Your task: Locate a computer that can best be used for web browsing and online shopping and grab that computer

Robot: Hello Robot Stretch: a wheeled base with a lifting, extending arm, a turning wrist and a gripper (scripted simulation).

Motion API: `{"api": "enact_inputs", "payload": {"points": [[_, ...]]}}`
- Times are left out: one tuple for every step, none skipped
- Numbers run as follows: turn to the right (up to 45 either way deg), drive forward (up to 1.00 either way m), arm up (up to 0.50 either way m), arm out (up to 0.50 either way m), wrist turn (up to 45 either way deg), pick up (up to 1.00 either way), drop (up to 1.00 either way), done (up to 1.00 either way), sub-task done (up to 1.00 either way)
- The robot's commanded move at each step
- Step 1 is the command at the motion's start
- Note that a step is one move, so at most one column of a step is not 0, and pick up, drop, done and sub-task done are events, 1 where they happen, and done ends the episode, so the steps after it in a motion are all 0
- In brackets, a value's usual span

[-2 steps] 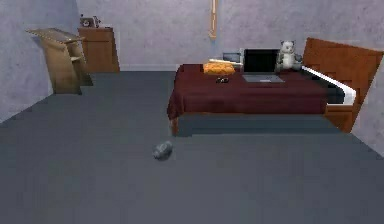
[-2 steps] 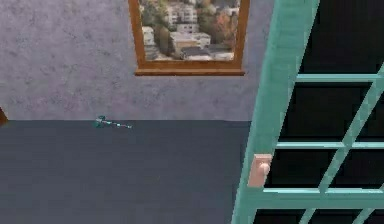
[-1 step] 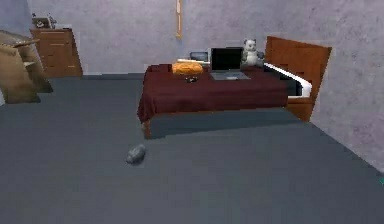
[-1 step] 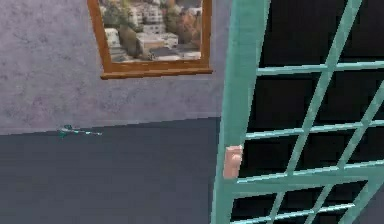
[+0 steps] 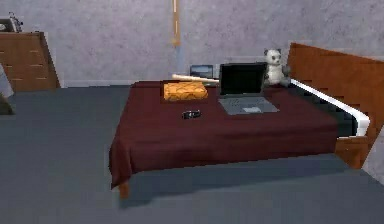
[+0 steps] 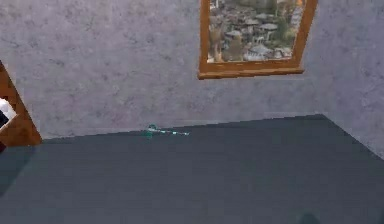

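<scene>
While the open dark grey laptop computer [image 5: 245, 88] stood on the maroon-covered wooden bed [image 5: 200, 140], toward its headboard end, a flat orange cushion [image 5: 185, 91] lay just beside it on the forward view's left, a small black object [image 5: 191, 115] lay nearer the bed's front edge, and a white teddy bear [image 5: 274, 67] sat behind the computer. In the arm side view a wood-framed window was set in the mottled grey wall, with a small teal object [image 6: 155, 130] on the floor below. The hand's state could not be told.

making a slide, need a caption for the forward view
Open dark grey laptop on a maroon-covered bed, between an orange cushion and a white teddy bear.
</scene>
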Motion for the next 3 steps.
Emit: {"api": "enact_inputs", "payload": {"points": [[3.0, 0.00, 0.00, 0.00, 0.0, 0.00, 0.00, 0.00, 0.00], [0.0, 0.70, 0.00, 0.00, 0.0, 0.00, 0.00, 0.00, 0.00], [-45.0, 0.00, 0.00, 0.00, 0.0, 0.00, 0.00, 0.00, 0.00]]}}
